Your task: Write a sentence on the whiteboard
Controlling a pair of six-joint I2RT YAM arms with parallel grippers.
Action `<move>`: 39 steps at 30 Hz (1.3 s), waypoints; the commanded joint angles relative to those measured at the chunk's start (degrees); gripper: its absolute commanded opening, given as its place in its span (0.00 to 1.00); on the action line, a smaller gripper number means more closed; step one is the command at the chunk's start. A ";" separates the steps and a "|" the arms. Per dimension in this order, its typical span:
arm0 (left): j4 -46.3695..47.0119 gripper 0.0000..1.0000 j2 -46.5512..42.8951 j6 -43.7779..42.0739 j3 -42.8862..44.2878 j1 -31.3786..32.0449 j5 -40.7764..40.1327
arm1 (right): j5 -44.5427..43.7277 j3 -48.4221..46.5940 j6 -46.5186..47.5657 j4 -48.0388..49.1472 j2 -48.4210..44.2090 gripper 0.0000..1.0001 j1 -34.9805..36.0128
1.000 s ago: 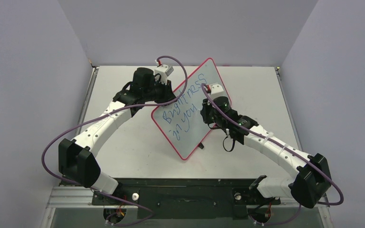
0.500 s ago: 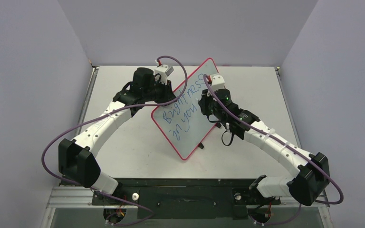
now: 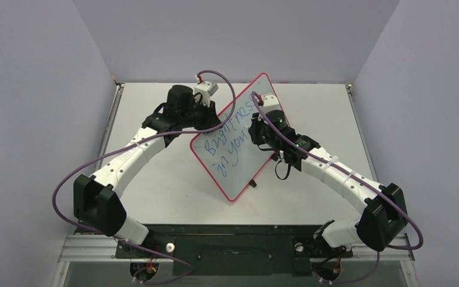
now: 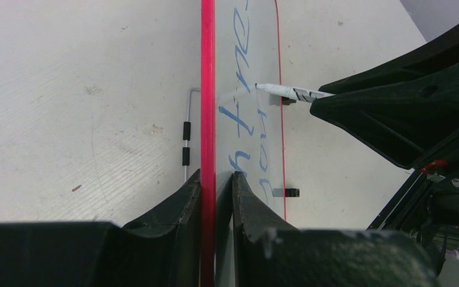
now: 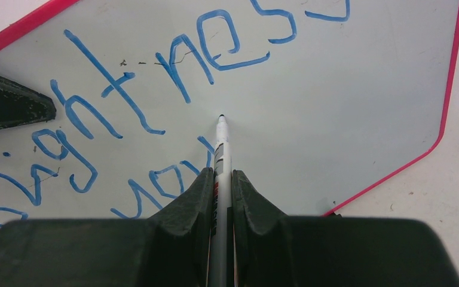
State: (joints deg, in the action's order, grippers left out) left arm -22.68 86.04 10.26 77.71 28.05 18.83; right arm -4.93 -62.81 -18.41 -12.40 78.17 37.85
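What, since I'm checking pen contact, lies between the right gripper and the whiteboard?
A marker, held in the right gripper, its tip at the whiteboard; the right wrist view shows it.

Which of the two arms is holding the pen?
The right end effector, shut on the marker. The left end effector only pinches the red edge of the whiteboard.

The sentence (image 3: 229, 128) ends hidden behind right arm (image 3: 334, 174)
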 commanded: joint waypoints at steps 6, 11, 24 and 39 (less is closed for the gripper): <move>1.58 0.00 -2.24 -6.26 0.29 -0.28 -5.20 | 1.70 0.41 -0.91 3.58 0.33 0.00 -0.31; 1.58 0.00 -2.28 -6.26 0.25 -0.28 -5.21 | 1.93 1.90 -1.13 3.63 -0.04 0.00 -0.32; 1.58 0.00 -2.09 -6.31 0.25 -0.28 -5.05 | 2.26 8.01 -2.38 4.30 -2.99 0.00 -0.15; 1.49 0.00 -1.95 -6.31 0.25 -0.28 -5.05 | 1.91 5.17 -1.80 3.31 -2.78 0.00 -0.18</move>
State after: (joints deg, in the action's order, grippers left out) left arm -22.87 86.04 10.31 77.54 27.92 18.41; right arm -4.47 -54.57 -20.14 -10.00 75.37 37.21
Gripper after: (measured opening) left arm 0.143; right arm 0.098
